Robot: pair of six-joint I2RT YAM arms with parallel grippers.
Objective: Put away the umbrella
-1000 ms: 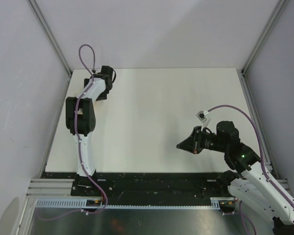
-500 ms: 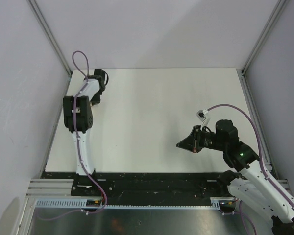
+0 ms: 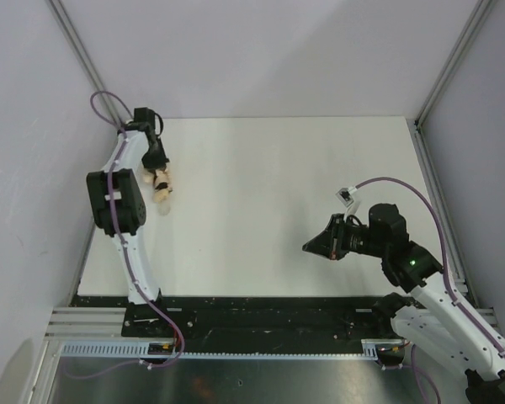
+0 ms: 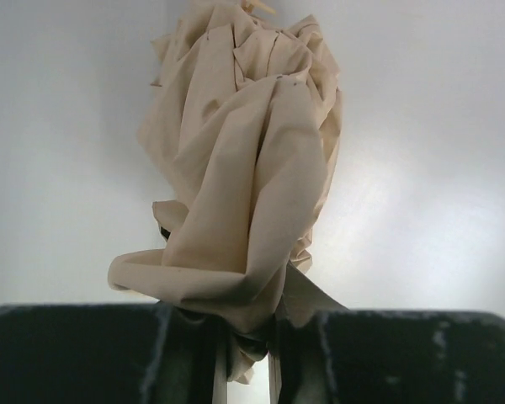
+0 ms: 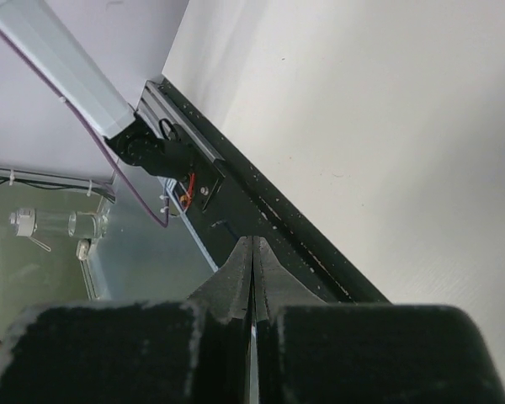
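Observation:
The umbrella (image 4: 244,168) is a crumpled bundle of beige fabric that fills the left wrist view. Its lower end is pinched between the dark jaws of my left gripper (image 4: 251,341), which is shut on the cloth. In the top view only a small beige piece of the umbrella (image 3: 162,190) shows, under my left gripper (image 3: 157,172) near the table's far left corner. Its handle end shows there. My right gripper (image 3: 307,247) hovers over the right half of the table, pointing left. Its fingers (image 5: 252,252) are pressed together and hold nothing.
White walls and metal frame posts (image 3: 88,59) enclose the white table (image 3: 269,185). A black rail (image 3: 261,307) runs along the near edge. A purple cable with a small white plug (image 3: 347,199) loops over the right arm.
The left arm has swung left toward the far left corner, and its gripper has closed on the umbrella, which now shows beneath it. The right arm has barely moved.

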